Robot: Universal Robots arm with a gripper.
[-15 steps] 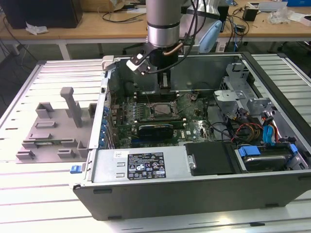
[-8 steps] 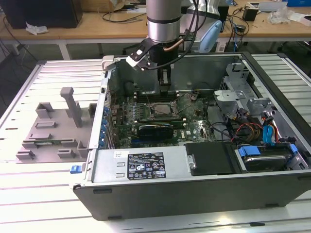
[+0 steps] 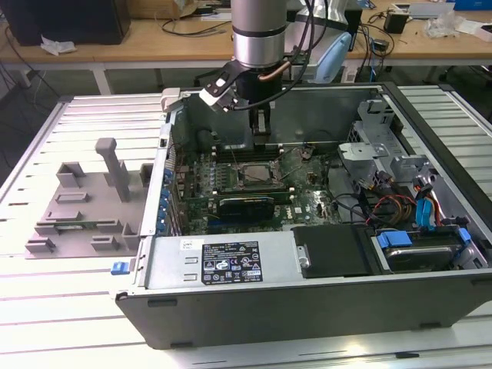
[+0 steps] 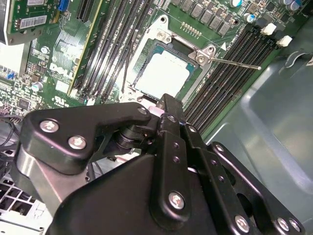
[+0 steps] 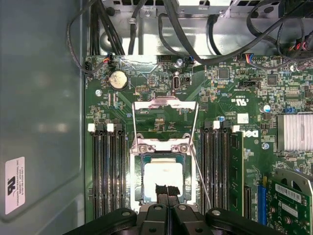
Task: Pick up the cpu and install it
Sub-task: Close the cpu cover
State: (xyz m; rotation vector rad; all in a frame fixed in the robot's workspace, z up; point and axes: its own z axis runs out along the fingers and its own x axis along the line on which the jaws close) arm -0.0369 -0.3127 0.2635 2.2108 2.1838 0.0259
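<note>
My gripper point(image 5: 166, 190) is drawn narrow, its tips pressed together with nothing between them. It hangs right over the cpu point(image 5: 164, 171); whether it touches, I cannot tell. The cpu lies flat in the socket point(image 5: 140, 183), silver top up. Past it the load plate point(image 5: 165, 117) is swung open and the thin lever point(image 5: 200, 176) stands free. Memory slots point(image 5: 105, 171) flank the socket on both sides. In the exterior view I reach down into the open computer case point(image 3: 307, 307). At nine o'clock from the case, a grey plastic fixture point(image 3: 84, 207) rests on the slatted table point(image 3: 61, 323).
</note>
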